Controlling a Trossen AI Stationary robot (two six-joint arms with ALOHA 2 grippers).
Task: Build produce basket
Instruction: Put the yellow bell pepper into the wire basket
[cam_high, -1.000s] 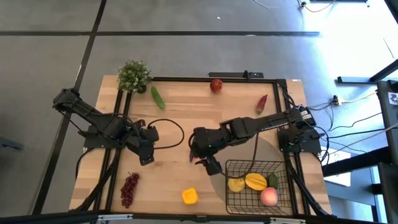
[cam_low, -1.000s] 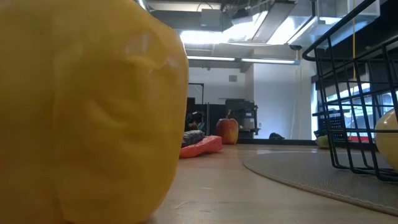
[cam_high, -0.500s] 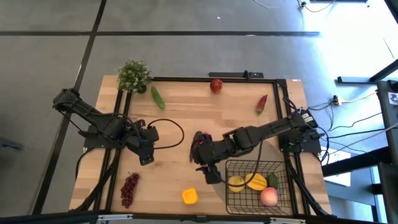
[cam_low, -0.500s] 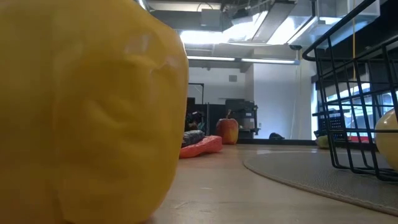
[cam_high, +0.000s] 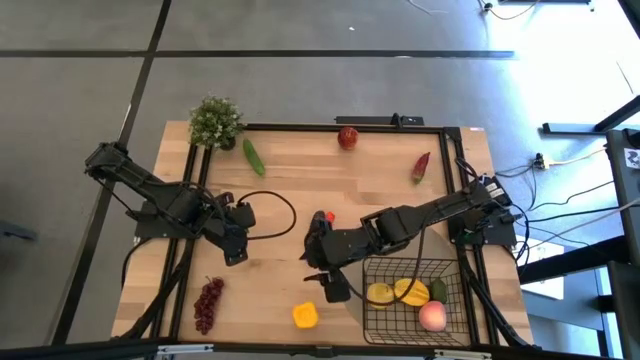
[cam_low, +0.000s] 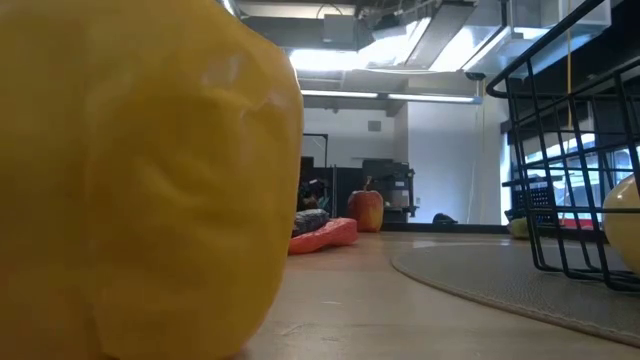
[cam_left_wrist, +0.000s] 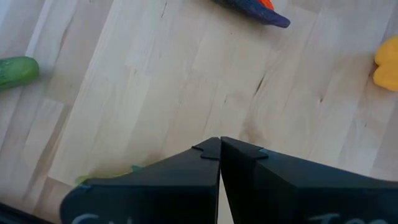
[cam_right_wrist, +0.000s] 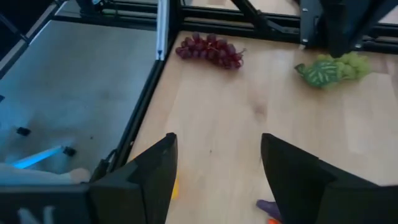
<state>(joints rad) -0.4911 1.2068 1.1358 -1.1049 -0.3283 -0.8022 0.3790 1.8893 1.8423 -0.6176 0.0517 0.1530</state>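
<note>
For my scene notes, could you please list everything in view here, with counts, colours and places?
basket: one, black wire, table's near right corner
fruit in the basket: lemon, yellow mango, a green piece, pink peach
yellow pepper: one, near edge, left of the basket
purple grapes: one bunch, near left
green grapes: one bunch, by the left arm
red apple: one, far edge
chili: one, red, far right
cucumber: one, green, far left
potted plant: one, green, far left corner
left gripper: fingers shut, left side
right gripper: fingers apart, empty, between pepper and basket

Robot arms: two
Wire basket (cam_high: 410, 297): one
Fruits inside basket: four
Red apple (cam_high: 347, 137): one
Cucumber (cam_high: 254, 157): one
Red chili (cam_high: 421, 167): one
Yellow pepper (cam_high: 305, 316): one
Purple grape bunch (cam_high: 208, 303): one
Green grape bunch (cam_right_wrist: 333, 68): one
Potted plant (cam_high: 216, 123): one
</note>
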